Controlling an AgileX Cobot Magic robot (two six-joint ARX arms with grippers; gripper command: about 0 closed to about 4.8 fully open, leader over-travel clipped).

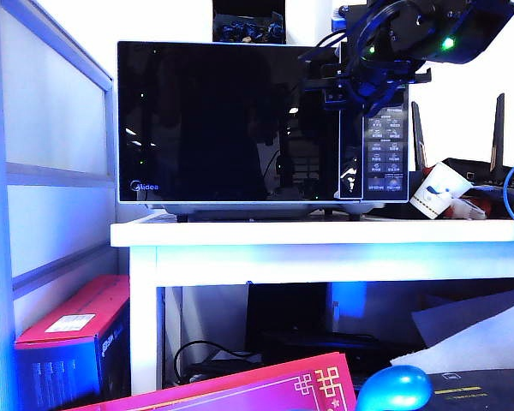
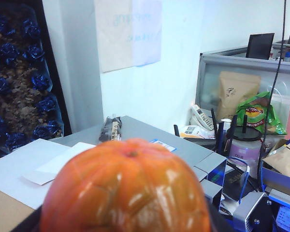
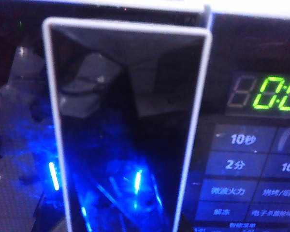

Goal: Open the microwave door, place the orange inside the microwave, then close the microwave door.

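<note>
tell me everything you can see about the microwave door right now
The microwave door is a wide, glossy black glass panel with a thin silver rim and a small Midea logo at its lower left. It looks shut, flush with the front. Its tall, narrow black handle strip, silver-edged, stands beside the keypad and reflects blue lights. The right pincer sits at the door's upper right by the handle; whether it touches cannot be told.

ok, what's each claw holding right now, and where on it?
Left claw, out of frame, seems to hold the orange from below; exact contact is hidden. Right claw is at the door handle; no grip visible.
</note>
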